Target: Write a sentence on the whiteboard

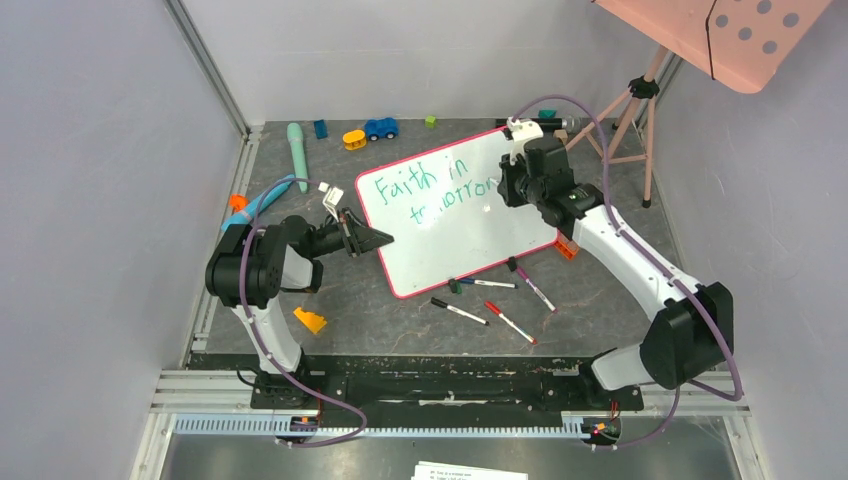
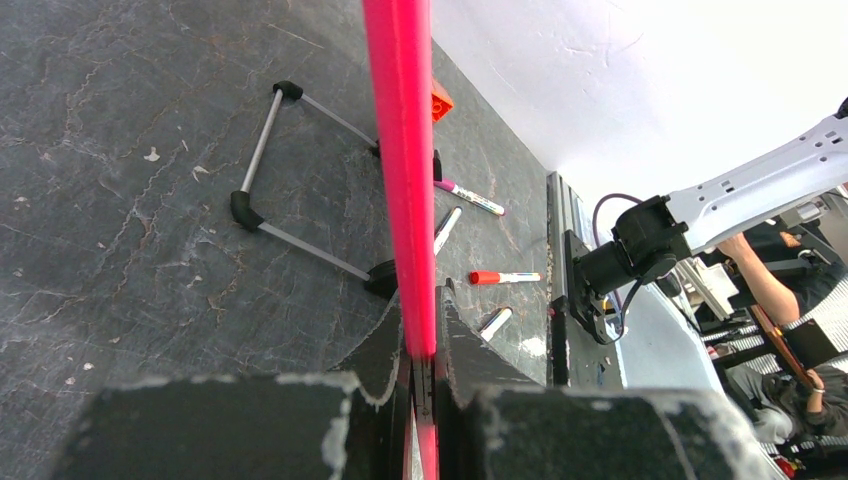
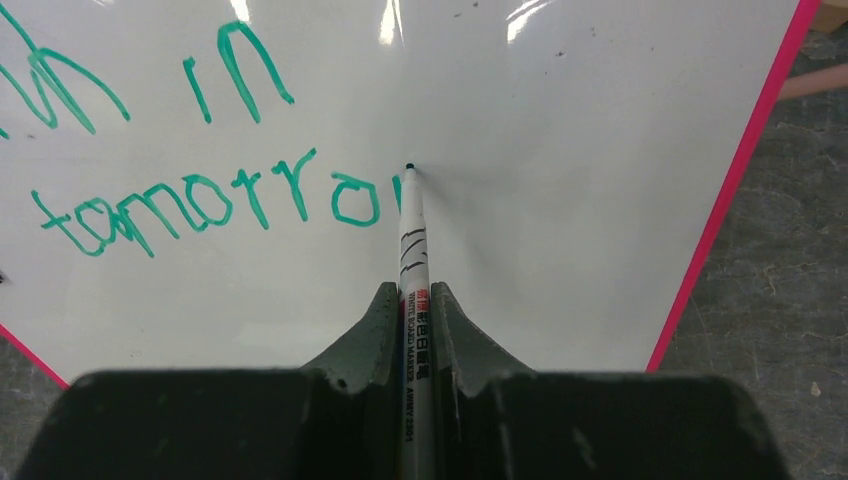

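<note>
Top view: fixed, high, behind the robot, tilted down over the whole table [image 1: 400, 320]. It is far off, with the full whiteboard [image 1: 450, 225] in frame.

Left wrist cam: right behind the left claw [image 2: 420, 322], looking out along its fingers, very near. The whiteboard rim runs edge-on straight ahead of the claw. A red-capped marker [image 2: 505, 277] lies on the table ahead-right of the claw, and the right arm [image 2: 760, 185] is farther right.

Right wrist cam: right behind the right claw [image 3: 412, 300], facing the board face close up. The pen [image 3: 410, 230] points straight ahead of the claw, with green writing [image 3: 200, 205] ahead-left.

Shared: the whiteboard is in all three. The red-capped marker and right arm are in the top and left wrist views. The green writing is in the top and right wrist views.
</note>
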Robot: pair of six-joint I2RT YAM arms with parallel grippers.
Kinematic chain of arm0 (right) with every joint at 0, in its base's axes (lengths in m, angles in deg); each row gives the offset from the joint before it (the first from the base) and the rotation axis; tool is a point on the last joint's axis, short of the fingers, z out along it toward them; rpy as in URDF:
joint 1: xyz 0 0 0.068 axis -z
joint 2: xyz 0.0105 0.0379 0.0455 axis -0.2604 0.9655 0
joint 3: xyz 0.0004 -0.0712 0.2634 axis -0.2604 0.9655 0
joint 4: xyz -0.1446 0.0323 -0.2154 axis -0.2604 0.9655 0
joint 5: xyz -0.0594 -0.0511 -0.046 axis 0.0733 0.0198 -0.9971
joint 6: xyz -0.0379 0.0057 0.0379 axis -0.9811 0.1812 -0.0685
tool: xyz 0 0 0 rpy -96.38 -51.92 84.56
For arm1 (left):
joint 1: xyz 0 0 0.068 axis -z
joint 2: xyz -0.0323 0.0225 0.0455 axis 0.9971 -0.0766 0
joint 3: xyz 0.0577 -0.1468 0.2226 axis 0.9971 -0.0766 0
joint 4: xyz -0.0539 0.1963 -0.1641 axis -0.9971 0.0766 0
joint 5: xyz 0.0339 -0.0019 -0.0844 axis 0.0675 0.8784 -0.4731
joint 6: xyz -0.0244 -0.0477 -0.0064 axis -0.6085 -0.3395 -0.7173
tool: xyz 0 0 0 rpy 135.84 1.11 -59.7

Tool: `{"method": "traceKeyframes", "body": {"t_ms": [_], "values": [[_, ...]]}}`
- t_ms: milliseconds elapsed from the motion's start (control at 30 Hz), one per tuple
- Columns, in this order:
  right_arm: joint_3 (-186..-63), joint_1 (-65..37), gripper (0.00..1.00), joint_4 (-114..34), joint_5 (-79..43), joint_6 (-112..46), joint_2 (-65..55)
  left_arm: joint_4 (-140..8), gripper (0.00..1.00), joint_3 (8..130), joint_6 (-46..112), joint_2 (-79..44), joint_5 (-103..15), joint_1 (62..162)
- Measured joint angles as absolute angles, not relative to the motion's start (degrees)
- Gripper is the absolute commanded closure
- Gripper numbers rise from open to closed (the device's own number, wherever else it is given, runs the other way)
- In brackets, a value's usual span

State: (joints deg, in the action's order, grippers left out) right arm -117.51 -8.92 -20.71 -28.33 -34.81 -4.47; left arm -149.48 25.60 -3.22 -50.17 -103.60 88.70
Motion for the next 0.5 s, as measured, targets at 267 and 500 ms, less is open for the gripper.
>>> {"method": "traceKeyframes", "body": {"t_ms": [267, 500], "values": [[-118.37, -8.68, 1.0, -20.95, -28.33, -34.92, -4.12, -149.48, 0.98, 25.6, -3.22, -50.17, -103.6, 88.7], [-113.84, -8.41, 1.0, -22.02, -28.61, -34.92, -6.57, -149.48, 0.98, 25.6, -3.22, -50.17, -103.6, 88.7]]}}
